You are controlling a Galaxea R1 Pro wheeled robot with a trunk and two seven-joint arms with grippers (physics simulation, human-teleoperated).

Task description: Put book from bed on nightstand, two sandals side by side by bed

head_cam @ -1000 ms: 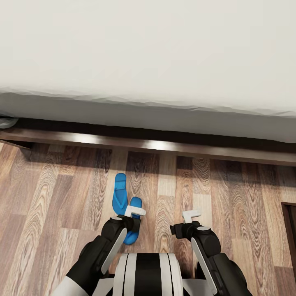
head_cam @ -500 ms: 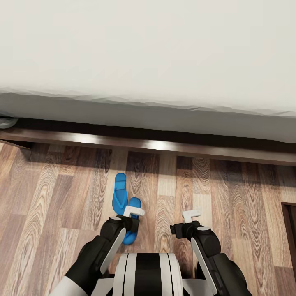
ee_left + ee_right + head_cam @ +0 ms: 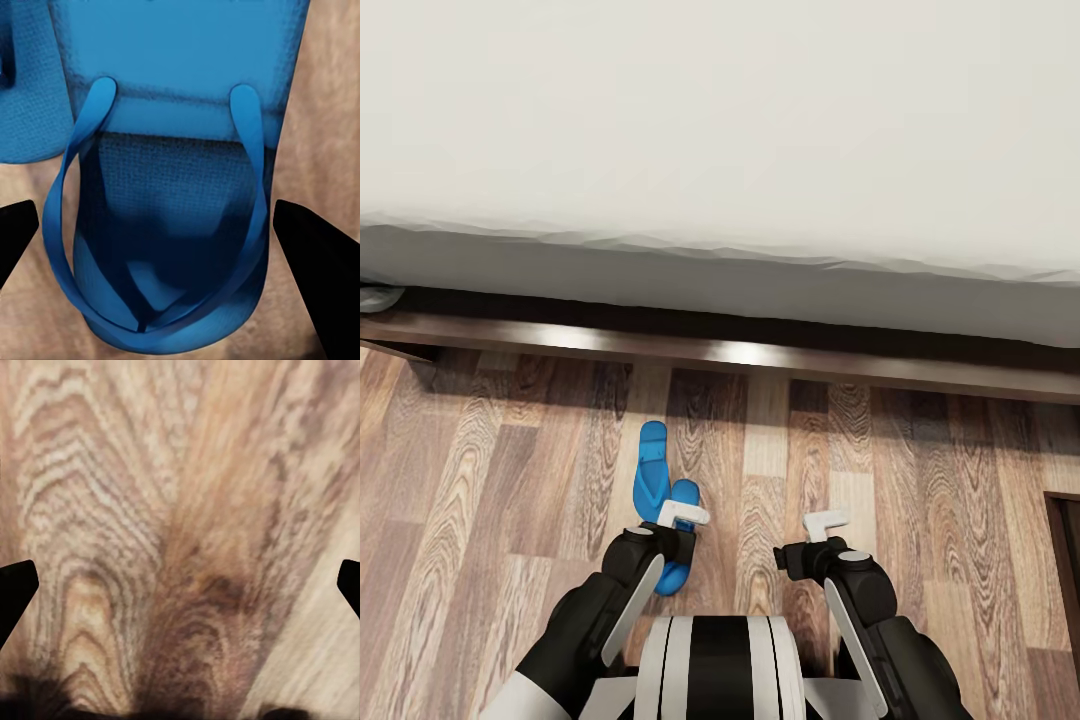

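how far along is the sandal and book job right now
Both sandals lie together on the floor by the bed. The left gripper is closed on the nearer one, holding it across its width; the right gripper is open over bare planks. No book in sight.

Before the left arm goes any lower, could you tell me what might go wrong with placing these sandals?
1. The left gripper is closed across the nearer bright blue flip-flop; squeezing harder could bend its thin thong strap.
2. The second blue flip-flop lies close beside it, staggered towards the dark wooden bed frame, so a nudge could worsen the pairing.
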